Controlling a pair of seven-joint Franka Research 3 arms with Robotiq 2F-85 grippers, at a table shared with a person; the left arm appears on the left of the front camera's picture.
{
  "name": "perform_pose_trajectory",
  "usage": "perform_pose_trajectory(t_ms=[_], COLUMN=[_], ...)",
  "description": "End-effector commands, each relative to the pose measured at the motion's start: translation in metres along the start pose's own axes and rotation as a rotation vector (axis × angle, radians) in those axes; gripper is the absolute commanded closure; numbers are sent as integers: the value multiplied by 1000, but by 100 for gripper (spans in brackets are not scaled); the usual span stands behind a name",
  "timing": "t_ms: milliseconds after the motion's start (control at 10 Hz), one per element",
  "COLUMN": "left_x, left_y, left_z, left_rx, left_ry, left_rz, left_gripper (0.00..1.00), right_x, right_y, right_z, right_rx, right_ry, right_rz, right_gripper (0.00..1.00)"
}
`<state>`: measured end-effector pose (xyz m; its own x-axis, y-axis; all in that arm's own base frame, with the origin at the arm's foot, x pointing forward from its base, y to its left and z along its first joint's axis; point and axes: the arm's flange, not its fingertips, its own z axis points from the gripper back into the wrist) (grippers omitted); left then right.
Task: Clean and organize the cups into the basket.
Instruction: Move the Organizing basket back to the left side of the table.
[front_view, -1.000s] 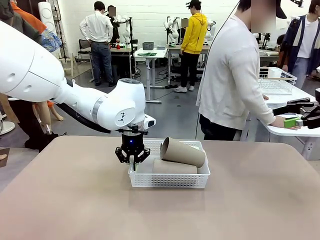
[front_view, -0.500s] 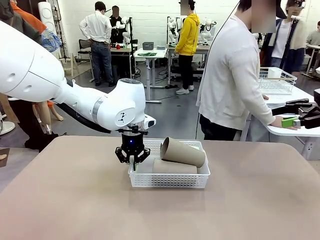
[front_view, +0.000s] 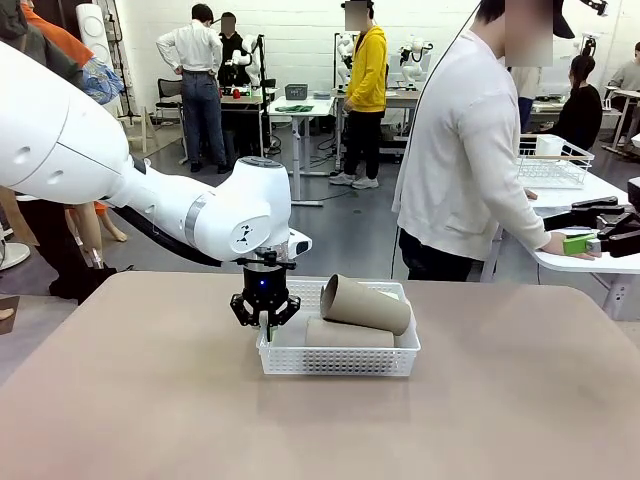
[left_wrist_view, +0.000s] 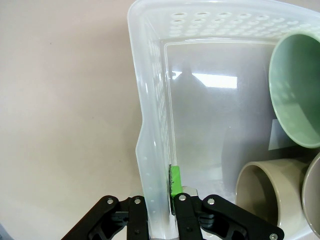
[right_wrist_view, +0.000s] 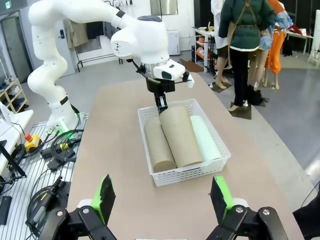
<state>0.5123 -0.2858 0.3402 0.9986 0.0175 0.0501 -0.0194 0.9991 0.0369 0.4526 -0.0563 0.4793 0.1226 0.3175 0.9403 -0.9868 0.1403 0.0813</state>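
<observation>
**A:** Where are the edges, and how much room have you got?

**B:** My left gripper (front_view: 265, 322) is clenched on the basket (front_view: 338, 358), pinching its short wall at the nine o'clock end in the front view. My wrist view shows that wall (left_wrist_view: 152, 150) running up between my two fingers, one green pad (left_wrist_view: 174, 181) inside the basket. Bare table (front_view: 150, 400) lies open all around: broad toward six o'clock, and wide stretches at three and nine. The far table edge runs just behind the basket at twelve.

**A:** And the cups?

**B:** All three lie on their sides in the basket. From the front I see one tan cup (front_view: 349, 334) flat on the floor and a second tan cup (front_view: 366, 303) tilted on top of it, mouth toward me. The mint cup (right_wrist_view: 205, 139) barely shows there; the right wrist view shows it plainly, lying along the basket's three o'clock side beside the two tan ones. My own wrist view shows the mint mouth (left_wrist_view: 296, 90) and a tan mouth (left_wrist_view: 265, 192) facing me, with clear basket floor between them and the wall I hold.

**A:** Your pose?

**B:** My left arm (front_view: 150, 200) reaches in from nine o'clock, wrist bent straight down over the basket's end. My right gripper (right_wrist_view: 162, 200) hangs back, well apart from the basket, fingers spread wide and holding nothing. A person (front_view: 465, 160) stands at the far side, turned toward another table at three o'clock.
</observation>
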Motion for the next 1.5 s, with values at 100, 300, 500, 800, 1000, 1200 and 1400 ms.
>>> perform_pose_trajectory(t_ms=[100,300,500,800,1000,1200,1400], left_x=[-1,-1,-1,-1,-1,-1,-1], left_y=[1,1,1,1,1,1,1], left_z=[-2,-2,-2,-2,-2,-2,-2], left_rx=[5,5,5,5,5,5,5], left_ry=[0,0,0,0,0,0,0], left_rz=[-7,-7,-7,-7,-7,-7,-7], left_gripper=[100,100,100,100,100,100,100], right_x=[0,0,0,-10,-34,-53,-67], right_y=[3,3,3,0,3,12,28], right_z=[2,2,2,16,53,89,125], right_rx=[12,12,12,-36,-207,-294,-269], right_ry=[9,9,9,-14,57,22,-109], right_rz=[4,4,4,-153,-564,-906,-1145], right_gripper=[0,0,0,0,0,0,0])
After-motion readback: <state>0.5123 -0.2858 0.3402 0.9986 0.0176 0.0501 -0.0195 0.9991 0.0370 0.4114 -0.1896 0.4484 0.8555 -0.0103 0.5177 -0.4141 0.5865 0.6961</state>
